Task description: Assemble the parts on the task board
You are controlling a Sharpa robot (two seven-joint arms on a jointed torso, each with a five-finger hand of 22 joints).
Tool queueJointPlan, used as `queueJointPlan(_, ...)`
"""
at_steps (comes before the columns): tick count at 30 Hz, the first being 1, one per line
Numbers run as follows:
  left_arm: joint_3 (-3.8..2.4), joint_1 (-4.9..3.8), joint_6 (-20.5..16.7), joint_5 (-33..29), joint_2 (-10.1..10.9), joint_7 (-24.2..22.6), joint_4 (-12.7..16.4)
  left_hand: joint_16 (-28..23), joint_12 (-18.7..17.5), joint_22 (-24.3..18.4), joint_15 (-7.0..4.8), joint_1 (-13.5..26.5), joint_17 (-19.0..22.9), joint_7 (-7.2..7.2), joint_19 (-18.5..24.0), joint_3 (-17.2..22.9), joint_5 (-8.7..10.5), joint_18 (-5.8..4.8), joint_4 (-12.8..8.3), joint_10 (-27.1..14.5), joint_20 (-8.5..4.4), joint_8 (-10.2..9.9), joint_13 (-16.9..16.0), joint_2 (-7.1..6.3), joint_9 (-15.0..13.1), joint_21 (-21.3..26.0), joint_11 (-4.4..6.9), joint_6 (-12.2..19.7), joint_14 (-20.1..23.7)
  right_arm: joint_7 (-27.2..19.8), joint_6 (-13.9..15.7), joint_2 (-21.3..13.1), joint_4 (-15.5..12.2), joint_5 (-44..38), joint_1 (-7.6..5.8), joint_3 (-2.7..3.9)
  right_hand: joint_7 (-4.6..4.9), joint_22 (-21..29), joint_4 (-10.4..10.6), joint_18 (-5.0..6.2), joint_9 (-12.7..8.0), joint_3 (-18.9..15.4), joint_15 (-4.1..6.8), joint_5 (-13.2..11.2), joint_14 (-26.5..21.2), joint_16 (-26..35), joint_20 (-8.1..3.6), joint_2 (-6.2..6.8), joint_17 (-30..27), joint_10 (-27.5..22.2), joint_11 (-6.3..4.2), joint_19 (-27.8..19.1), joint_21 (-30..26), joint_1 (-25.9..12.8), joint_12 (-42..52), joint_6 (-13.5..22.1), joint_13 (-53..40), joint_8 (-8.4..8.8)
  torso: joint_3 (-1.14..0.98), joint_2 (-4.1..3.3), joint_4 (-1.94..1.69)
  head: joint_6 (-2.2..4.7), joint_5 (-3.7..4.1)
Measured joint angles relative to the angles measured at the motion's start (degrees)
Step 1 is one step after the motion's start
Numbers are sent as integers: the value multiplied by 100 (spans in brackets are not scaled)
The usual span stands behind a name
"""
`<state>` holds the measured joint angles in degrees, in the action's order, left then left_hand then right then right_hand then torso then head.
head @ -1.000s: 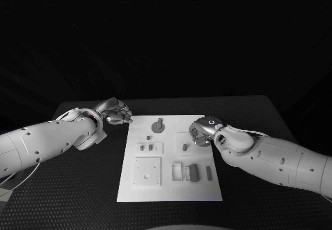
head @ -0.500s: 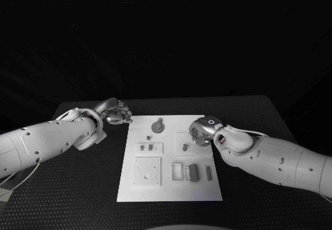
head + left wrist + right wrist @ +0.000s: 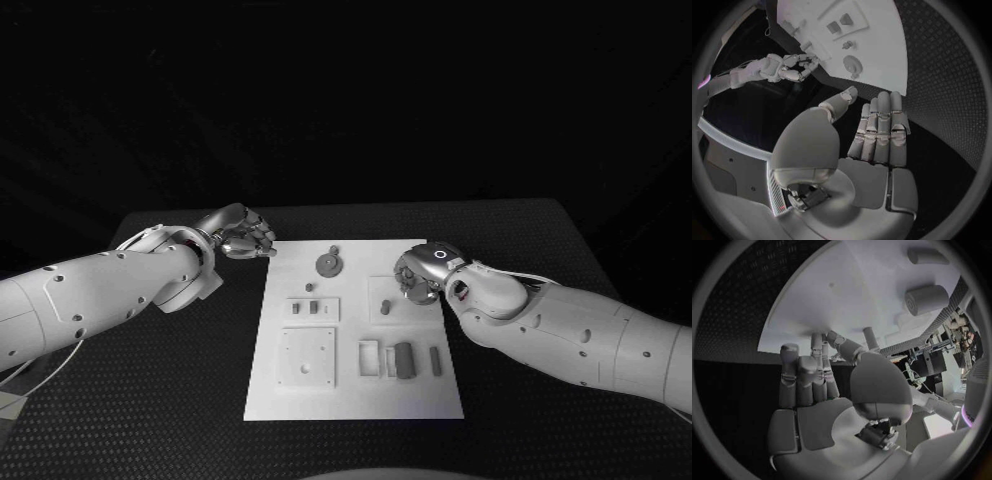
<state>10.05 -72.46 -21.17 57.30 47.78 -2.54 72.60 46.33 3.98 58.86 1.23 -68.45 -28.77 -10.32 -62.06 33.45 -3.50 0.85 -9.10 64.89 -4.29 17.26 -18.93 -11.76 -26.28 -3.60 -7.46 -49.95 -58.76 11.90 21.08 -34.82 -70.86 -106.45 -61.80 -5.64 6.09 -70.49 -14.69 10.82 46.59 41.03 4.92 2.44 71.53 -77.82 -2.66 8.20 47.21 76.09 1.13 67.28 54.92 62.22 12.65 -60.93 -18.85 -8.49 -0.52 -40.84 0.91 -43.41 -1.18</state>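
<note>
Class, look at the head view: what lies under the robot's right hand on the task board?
The right hand hovers over the task board's right edge, beside a small grey part. Whatever lies directly beneath its fingers is covered.

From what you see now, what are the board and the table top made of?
The board looks like smooth, matte white plastic: flat, even, without grain. The table seems covered in a black textured mat, perhaps rubber or woven: a fine dotted pattern shows. Neither is certain.
</note>
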Motion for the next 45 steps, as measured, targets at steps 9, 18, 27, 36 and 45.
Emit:
queueJointPlan(9,0,0,0,0,0,1,-1,0,0,-6,0,0,-5,-5,0,0,0,0,0,1,0,0,0,0,0,0,1,35,0,9,112,-3,16,-44,24,7,-2,-5,-17,0,11,17,-1,0,1,0,-18,1,5,6,5,20,0,0,1,0,0,-4,-2,1,0,4,-5)
queueJointPlan(18,0,0,-1,1,0,1,-3,-22,0,-12,1,0,-10,-5,1,0,0,0,0,1,1,0,0,0,-1,0,1,36,1,10,153,15,69,-65,42,50,-12,-4,-17,0,11,16,-2,0,2,0,-9,-23,5,8,7,28,0,25,0,-9,-5,-37,-1,1,-3,13,-12)
queueJointPlan(27,1,0,-1,2,1,2,-4,-22,0,-18,1,0,-16,-5,1,-13,0,0,13,2,1,0,0,0,-1,0,2,35,1,1,162,18,67,-70,51,86,-21,-4,-18,0,14,15,9,-1,31,0,-9,-28,10,8,7,29,0,32,0,-17,-5,-53,-1,1,0,21,-20)
queueJointPlan(36,1,0,-1,3,11,7,0,-22,0,-25,1,0,-21,-5,1,-13,0,-1,13,4,1,0,0,0,4,0,4,35,1,-58,79,23,89,-18,43,97,-9,-4,-42,0,22,40,-5,-1,19,45,-5,-28,9,-22,37,24,0,32,-30,-5,-4,-3,2,2,0,25,-23)
queueJointPlan(45,-1,0,-1,6,16,17,4,-22,0,-30,1,0,-29,-5,1,-13,0,0,13,-9,1,0,0,0,4,0,29,35,1,-138,-34,24,114,69,33,102,72,12,-66,-5,-6,64,-114,-1,-92,112,-18,-59,9,-342,154,-106,-60,62,-231,133,22,83,1,3,4,15,-26)
